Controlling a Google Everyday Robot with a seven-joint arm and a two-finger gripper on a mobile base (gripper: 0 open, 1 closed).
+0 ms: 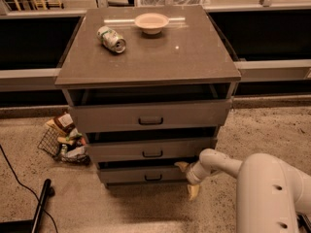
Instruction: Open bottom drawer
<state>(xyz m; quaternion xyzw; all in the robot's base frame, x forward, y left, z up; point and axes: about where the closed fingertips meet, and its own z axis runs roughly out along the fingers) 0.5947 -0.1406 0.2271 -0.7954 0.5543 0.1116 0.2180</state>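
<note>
The bottom drawer point(141, 174) is the lowest of three grey-brown drawer fronts in the cabinet, with a small dark handle point(153, 177) at its centre. It is closed. My gripper point(187, 177) is at the drawer's right end, low near the floor. One yellowish fingertip point(181, 166) is at the top edge of the drawer front and the other point(193, 191) hangs below and to the right of it. The white arm point(265, 188) comes in from the lower right.
The middle drawer point(151, 149) and the top drawer point(150, 115) are also closed. A can point(111, 39) and a bowl point(151, 22) lie on the cabinet top point(194, 57). A wire basket of items point(64, 139) stands on the floor at left, with a black cable point(19, 171).
</note>
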